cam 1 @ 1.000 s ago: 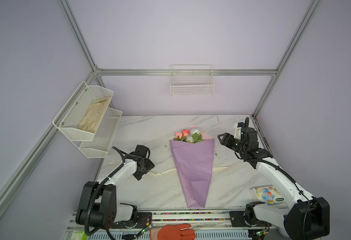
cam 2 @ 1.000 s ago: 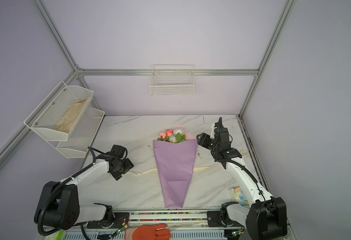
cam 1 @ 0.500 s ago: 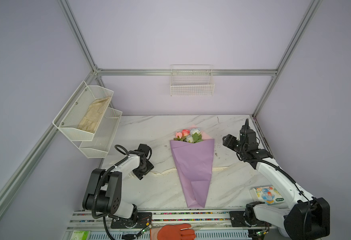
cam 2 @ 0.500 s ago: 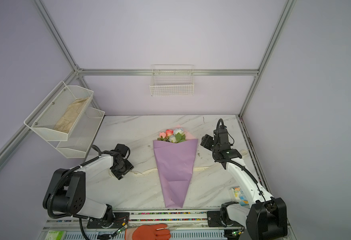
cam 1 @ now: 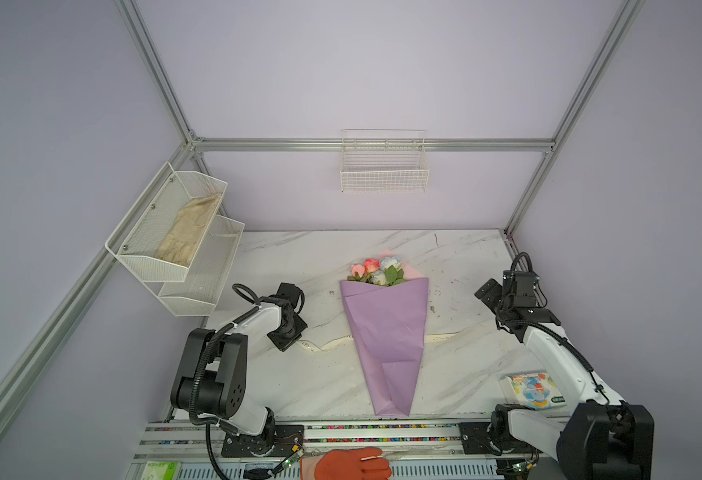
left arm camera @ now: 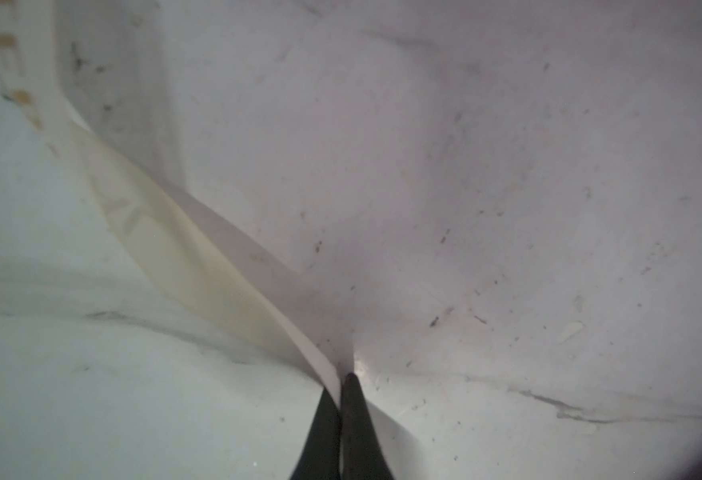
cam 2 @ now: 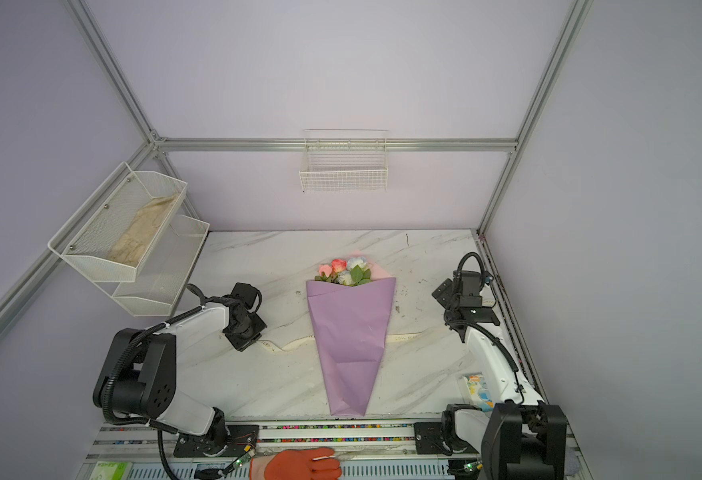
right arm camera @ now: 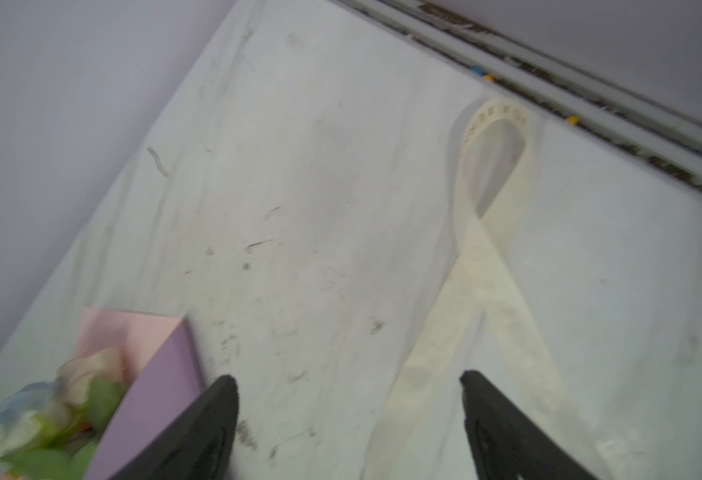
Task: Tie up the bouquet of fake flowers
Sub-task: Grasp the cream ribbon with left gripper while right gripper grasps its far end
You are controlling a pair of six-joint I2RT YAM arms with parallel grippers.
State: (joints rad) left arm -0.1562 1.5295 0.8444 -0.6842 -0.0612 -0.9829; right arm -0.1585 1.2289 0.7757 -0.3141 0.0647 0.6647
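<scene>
Vs one second ago: the left gripper [left arm camera: 342, 385] is lower and drawn in toward its own base, upper arm swung more upright, and its jaws have gone from spread to clamped. Left wrist view: the two black fingers [left arm camera: 357, 419] are pressed together with the cream ribbon [left arm camera: 200, 257] pinched edge-on between them, right down at the marble table [left arm camera: 507, 166]. The right gripper [right arm camera: 347, 379] has backed off toward the table's right edge, farther from the wrap than before. Its jaws are spread wide, nothing gripped. The bouquet [cam 1: 386, 332] has not shifted, nor has the ribbon's run under it.

Bouquet: flat on mid-table, a lilac cone with its point toward the front rail and the fake flowers [cam 1: 376, 272] at the open end toward the back wall. The ribbon passes under the cone about halfway down and comes out on both sides in both top views. Left fingers hold the ribbon's left end, well apart from the cone's left edge. The right gripper sits off to the right of the flower end, apart from the paper. In the right wrist view the cone's top corner and the blurred roses lie beside one finger. The ribbon's looped right part lies on the table between the fingertips and beyond. Contact with that ribbon: cannot tell.
</scene>
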